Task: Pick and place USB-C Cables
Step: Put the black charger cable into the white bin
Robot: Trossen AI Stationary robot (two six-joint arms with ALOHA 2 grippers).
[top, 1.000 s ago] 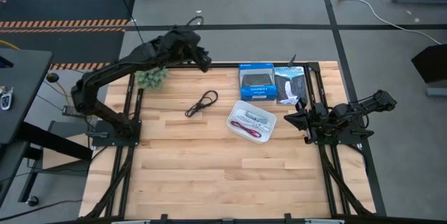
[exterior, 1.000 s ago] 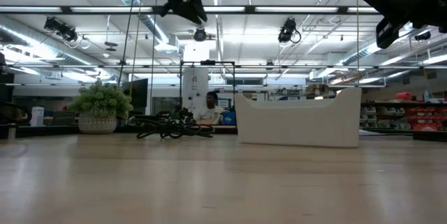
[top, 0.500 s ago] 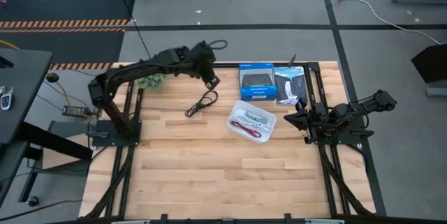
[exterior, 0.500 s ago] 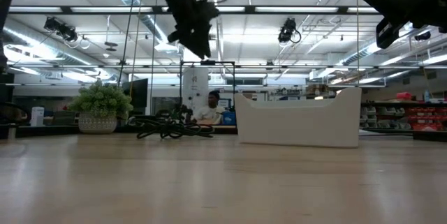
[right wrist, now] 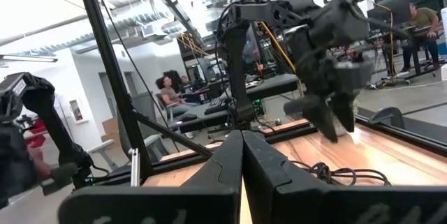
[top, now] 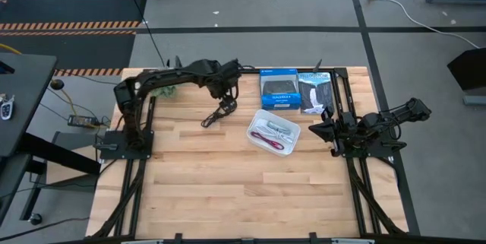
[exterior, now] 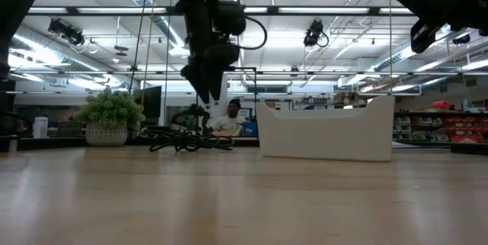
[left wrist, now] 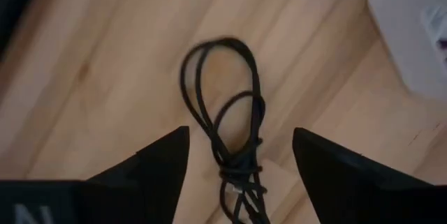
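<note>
White tray [top: 259, 121] holds dark red cable [top: 264, 137].

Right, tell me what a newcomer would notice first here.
The left pincer catches the eye, hanging open above the black cable coiled on the table's far half. Just right of it sits the white tray, with a dark red cable already inside. The right pincer waits shut at the table's right edge.

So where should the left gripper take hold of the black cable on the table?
Probably at the bundled middle of the black cable, from straight above. The strands cross and bunch there, while the loop end lies flat and thin. The left gripper is open, straddling that spot.
</note>
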